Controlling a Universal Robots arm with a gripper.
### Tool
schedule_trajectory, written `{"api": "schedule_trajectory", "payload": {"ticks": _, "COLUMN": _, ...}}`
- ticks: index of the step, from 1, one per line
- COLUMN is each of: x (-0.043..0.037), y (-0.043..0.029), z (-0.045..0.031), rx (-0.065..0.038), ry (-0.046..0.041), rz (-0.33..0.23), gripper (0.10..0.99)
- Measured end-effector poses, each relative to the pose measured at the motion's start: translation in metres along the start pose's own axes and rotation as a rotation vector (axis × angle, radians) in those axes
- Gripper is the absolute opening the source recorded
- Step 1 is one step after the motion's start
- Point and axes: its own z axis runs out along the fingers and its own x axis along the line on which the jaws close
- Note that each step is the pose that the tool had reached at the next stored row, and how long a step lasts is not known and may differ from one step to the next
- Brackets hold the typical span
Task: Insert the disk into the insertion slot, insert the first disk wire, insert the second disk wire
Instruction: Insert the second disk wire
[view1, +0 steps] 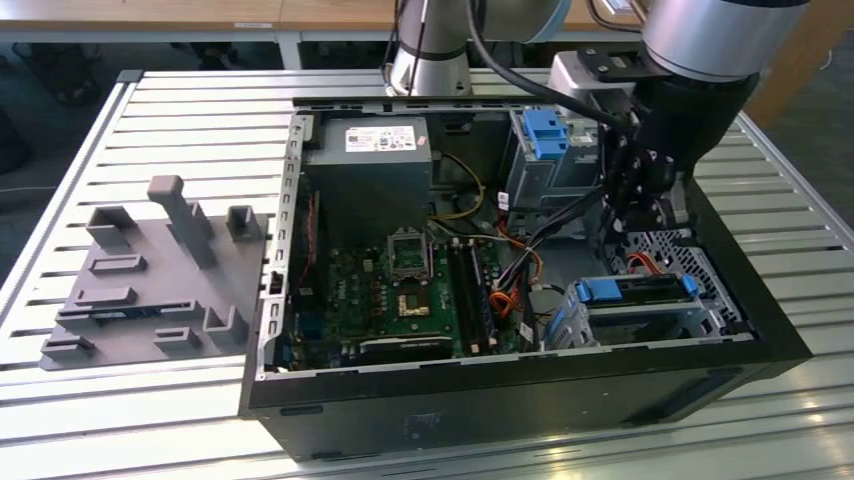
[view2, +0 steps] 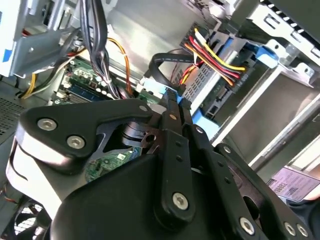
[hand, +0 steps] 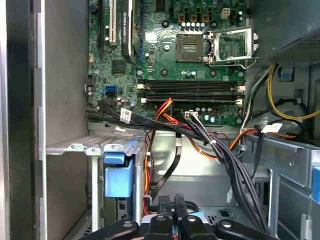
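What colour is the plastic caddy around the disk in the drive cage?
Bright blue caddy, clearest in the exterior view.

The gripper (view2: 172, 97) is of black matt metal links with bright steel screws — its round housing looks like smooth black plastic. Just beside its fingertips, the disk (view1: 638, 290) shows a glossy blue plastic caddy, and the insertion slot (view1: 667, 312) around it is silvery sheet metal, perforated and dull. Near the gripper the wires (hand: 210, 142) have smooth plastic coats. Farther from it, the motherboard (hand: 175, 65) is green and slightly shiny — the grey fixture plate (view1: 147, 290) looks matt.
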Motion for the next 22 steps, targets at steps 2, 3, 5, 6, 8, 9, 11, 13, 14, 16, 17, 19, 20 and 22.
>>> {"api": "schedule_trajectory", "payload": {"ticks": 2, "x": 0.004, "y": -0.0001, "z": 0.0002, "rx": 0.0, "ry": 0.0, "rz": 0.0, "gripper": 0.149}}
{"api": "schedule_trajectory", "payload": {"ticks": 3, "x": 0.0065, "y": -0.0001, "z": 0.0003, "rx": 0.0, "ry": 0.0, "rz": 0.0, "gripper": 0.149}}
{"api": "schedule_trajectory", "payload": {"ticks": 5, "x": 0.0117, "y": -0.0001, "z": 0.0006, "rx": 0.0, "ry": -0.0008, "rz": 0.0, "gripper": 0.149}}
{"api": "schedule_trajectory", "payload": {"ticks": 6, "x": 0.014, "y": -0.0002, "z": 0.0008, "rx": 0.0, "ry": -0.0027, "rz": 0.0, "gripper": 0.149}}
{"api": "schedule_trajectory", "payload": {"ticks": 8, "x": 0.0174, "y": -0.0002, "z": 0.001, "rx": 0.0, "ry": -0.011, "rz": 0.001, "gripper": 0.149}}
{"api": "schedule_trajectory", "payload": {"ticks": 9, "x": 0.0183, "y": -0.0003, "z": 0.0011, "rx": 0.0, "ry": -0.0212, "rz": 0.001, "gripper": 0.149}}
{"api": "schedule_trajectory", "payload": {"ticks": 11, "x": 0.019, "y": -0.0006, "z": 0.0012, "rx": -0.001, "ry": -0.0459, "rz": 0.002, "gripper": 0.149}}
{"api": "schedule_trajectory", "payload": {"ticks": 13, "x": 0.0198, "y": -0.0016, "z": 0.0013, "rx": -0.002, "ry": -0.0562, "rz": 0.003, "gripper": 0.149}}
{"api": "schedule_trajectory", "payload": {"ticks": 14, "x": 0.0204, "y": -0.0022, "z": 0.0013, "rx": -0.003, "ry": -0.0561, "rz": 0.004, "gripper": 0.149}}
{"api": "schedule_trajectory", "payload": {"ticks": 16, "x": 0.0215, "y": -0.0028, "z": 0.0016, "rx": -0.007, "ry": -0.0562, "rz": 0.005, "gripper": 0.149}}
{"api": "schedule_trajectory", "payload": {"ticks": 17, "x": 0.0225, "y": -0.0031, "z": 0.0016, "rx": -0.009, "ry": -0.056, "rz": 0.005, "gripper": 0.149}}
{"api": "schedule_trajectory", "payload": {"ticks": 19, "x": 0.0255, "y": -0.0034, "z": 0.002, "rx": -0.012, "ry": -0.0559, "rz": 0.007, "gripper": 0.149}}
{"api": "schedule_trajectory", "payload": {"ticks": 20, "x": 0.0272, "y": -0.0034, "z": 0.0022, "rx": -0.012, "ry": -0.0559, "rz": 0.008, "gripper": 0.149}}
{"api": "schedule_trajectory", "payload": {"ticks": 22, "x": 0.0302, "y": -0.0034, "z": 0.0027, "rx": -0.012, "ry": -0.056, "rz": 0.009, "gripper": 0.149}}
